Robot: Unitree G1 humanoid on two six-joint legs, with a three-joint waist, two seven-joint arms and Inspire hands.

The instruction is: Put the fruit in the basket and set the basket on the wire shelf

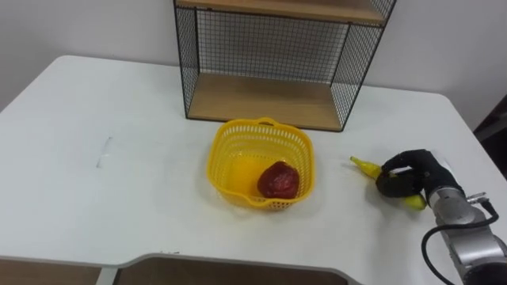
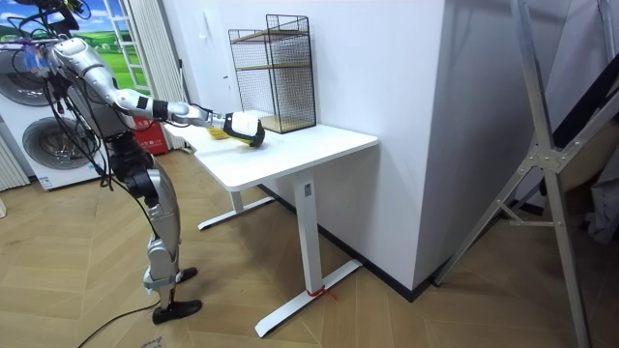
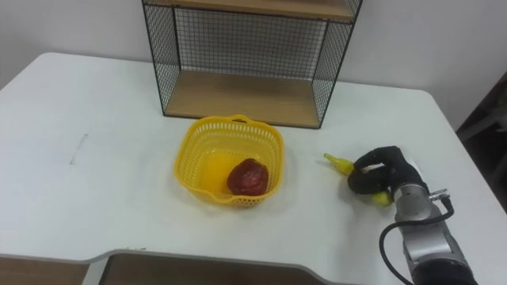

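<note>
Banana [image 1: 364, 166] lies on the bench [image 1: 119, 198] right of the yellow basket [image 1: 218, 150], the right hand [image 1: 408, 176] curled round its middle. Lift it clear of the rim, then release low beside the red fruit [image 1: 278, 180].

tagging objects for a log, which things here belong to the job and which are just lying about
Job: yellow basket; red fruit inside it; banana on the table, right hand curled over it; wire shelf.
Not the job: white table; washing machines and metal frame in the room view.
</note>
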